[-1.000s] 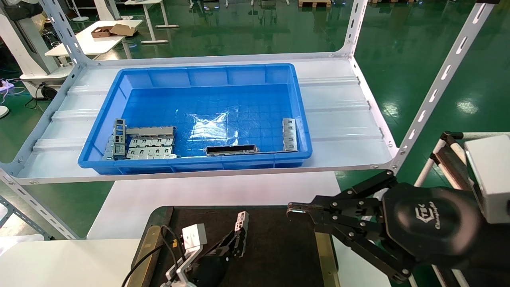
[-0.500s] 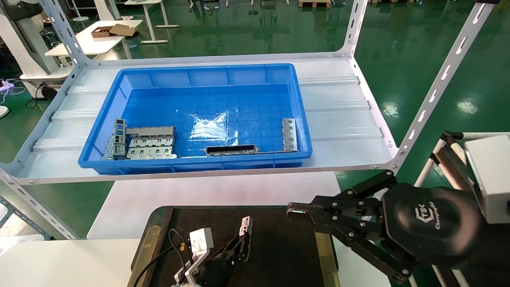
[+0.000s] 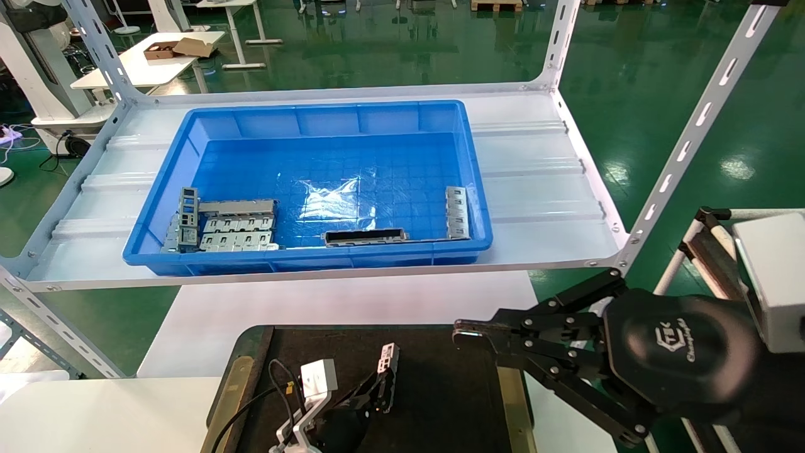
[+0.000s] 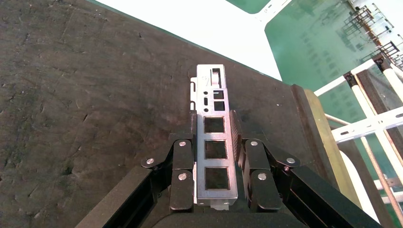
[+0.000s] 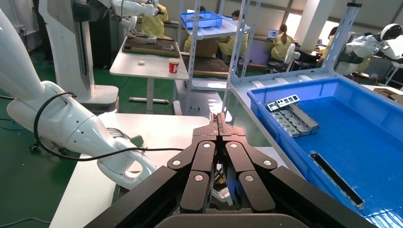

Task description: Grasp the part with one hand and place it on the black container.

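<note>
Head view: we are lowering the silver strip bracket point(image 3: 387, 367), clamped in our left gripper point(image 3: 382, 387), onto the black tray point(image 3: 440, 402) near the table's front edge; releasing seems next. Right gripper point(image 3: 462, 332) is idling, clenched.

- White table point(image 3: 352, 302): black tray point(image 3: 453, 402) lying on it.
- White shelf point(image 3: 534, 189), behind the tray: blue bin point(image 3: 302, 119) resting on it.
</note>
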Motion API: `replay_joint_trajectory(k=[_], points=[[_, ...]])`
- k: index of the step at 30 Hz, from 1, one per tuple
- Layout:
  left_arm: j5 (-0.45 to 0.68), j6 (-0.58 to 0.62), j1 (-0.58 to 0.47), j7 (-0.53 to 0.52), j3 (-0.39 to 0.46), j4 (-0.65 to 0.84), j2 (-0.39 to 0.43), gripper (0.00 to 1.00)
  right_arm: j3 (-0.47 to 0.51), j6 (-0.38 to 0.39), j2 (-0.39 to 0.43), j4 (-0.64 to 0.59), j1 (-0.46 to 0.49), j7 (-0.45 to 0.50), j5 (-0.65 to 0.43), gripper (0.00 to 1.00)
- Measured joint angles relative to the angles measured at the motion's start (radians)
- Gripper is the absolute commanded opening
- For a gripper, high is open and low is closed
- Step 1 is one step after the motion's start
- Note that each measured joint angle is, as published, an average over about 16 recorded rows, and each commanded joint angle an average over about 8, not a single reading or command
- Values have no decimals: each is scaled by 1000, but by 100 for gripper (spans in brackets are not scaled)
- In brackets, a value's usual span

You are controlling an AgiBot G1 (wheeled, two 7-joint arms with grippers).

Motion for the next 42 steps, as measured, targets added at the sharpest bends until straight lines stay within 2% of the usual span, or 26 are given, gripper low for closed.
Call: replay_joint_trajectory(k=[4,5,6,11,13,15,23,30,36,42], points=[[0,-1,-4,-4,4,11,1,3,0,0,0,0,0,0,0,1],[0,-1,-5,-5,6,13,1,9,0,0,0,0,0,0,0,5],[0,-1,-6,-6,7,16,1,20,0,0,0,0,0,0,0,12],[1,0,-10,-11,13,24,1,82,-1,0,0,0,0,0,0,72],[1,2,-11,-13,15,25,1,98,-1,0,0,0,0,0,0,92],[1,4,-13,-15,15,26,1,100,-1,0,0,0,0,0,1,100],[8,48,-15,-7,1,8,-8,100,-1,1,1,0,0,-1,1,100],[22,165,-1,23,-27,-31,-53,100,-2,1,1,0,0,-1,1,100],[32,317,17,34,-36,-87,-155,100,-2,1,1,0,0,-1,1,100],[36,477,29,13,-28,-151,-306,100,-2,1,1,0,1,-1,2,100]])
